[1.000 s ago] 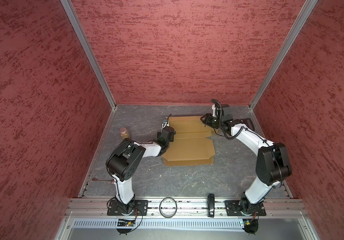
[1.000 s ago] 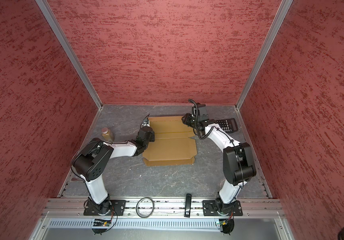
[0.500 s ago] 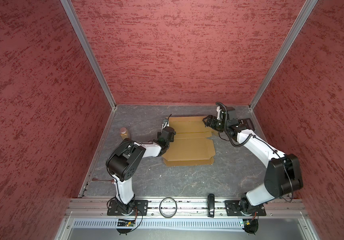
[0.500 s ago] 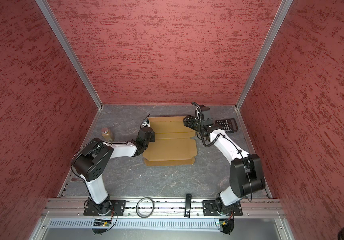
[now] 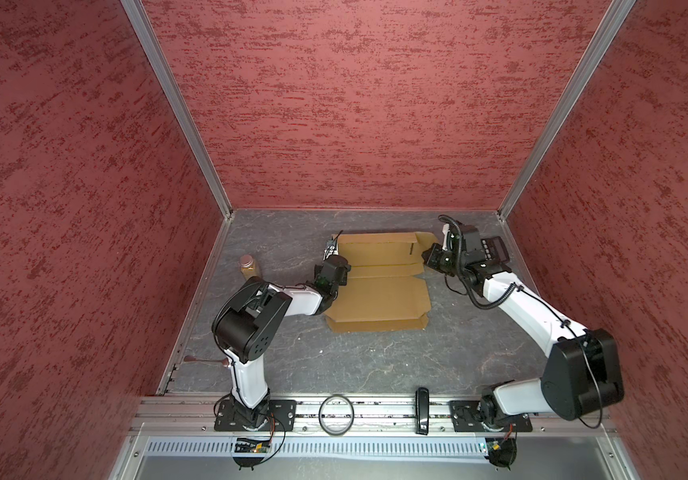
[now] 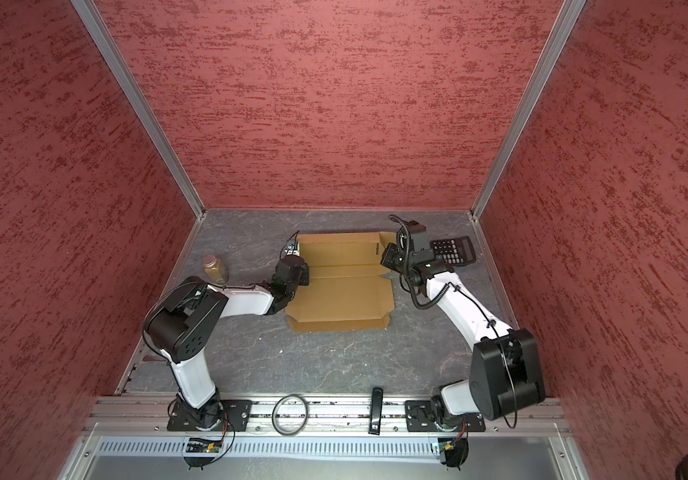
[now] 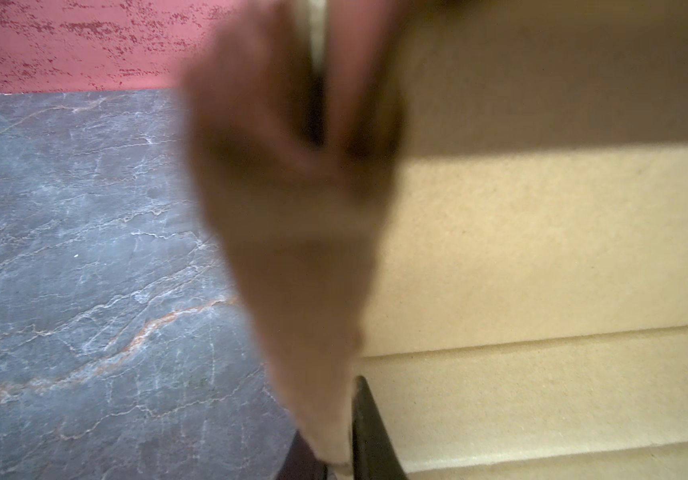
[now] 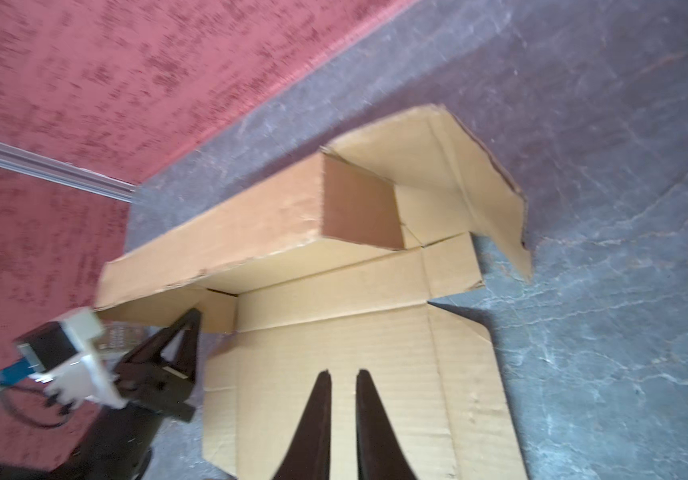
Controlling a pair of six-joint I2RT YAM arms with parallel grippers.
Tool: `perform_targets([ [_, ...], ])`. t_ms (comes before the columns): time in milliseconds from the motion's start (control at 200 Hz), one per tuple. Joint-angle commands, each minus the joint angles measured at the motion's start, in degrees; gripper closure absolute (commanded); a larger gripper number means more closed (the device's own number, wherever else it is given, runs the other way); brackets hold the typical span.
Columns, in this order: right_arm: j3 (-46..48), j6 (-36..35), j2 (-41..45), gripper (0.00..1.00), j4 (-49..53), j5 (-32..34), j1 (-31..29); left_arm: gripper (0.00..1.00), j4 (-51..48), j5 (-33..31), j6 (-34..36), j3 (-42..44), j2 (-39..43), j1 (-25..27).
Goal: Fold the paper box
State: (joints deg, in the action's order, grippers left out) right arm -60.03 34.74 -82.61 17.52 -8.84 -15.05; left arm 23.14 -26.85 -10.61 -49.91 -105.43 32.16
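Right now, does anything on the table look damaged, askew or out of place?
The paper box shows wear: in the right wrist view the free edge of its raised far panel is ragged, and the edge of the side flap is frayed too. A black calculator lies to its right and has no part in the folding. Nothing looks spilled.

Clutter on the grey counter (image 5: 375,365)
A jar (image 5: 246,268) stands left, a black calculator (image 6: 454,250) lies far right, a ring (image 5: 337,420) rests on the front rail (image 5: 383,412).
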Motion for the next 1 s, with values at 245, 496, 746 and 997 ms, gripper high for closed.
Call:
perform_targets([
  [245,0.93,-0.17,-4.99,0.87,-1.4,2.78,1.75,0.87,0.32,0.75,0.94,0.25,0.86,-0.07],
  [496,2.19,-1.25,-7.94,0.87,-3.46,2.2,3.06,0.87,0.09,0.57,1.04,0.25,1.07,-0.13],
  [746,3.77,-1.6,-10.06,0.88,-8.03,1.41,4.76,0.87,0.07,0.75,0.99,-0.02,0.7,-0.05],
  [997,3.34,-3.15,-12.3,0.92,-10.91,1.19,5.86,0.87,0.14,0.83,1.12,0.16,0.71,-0.01],
])
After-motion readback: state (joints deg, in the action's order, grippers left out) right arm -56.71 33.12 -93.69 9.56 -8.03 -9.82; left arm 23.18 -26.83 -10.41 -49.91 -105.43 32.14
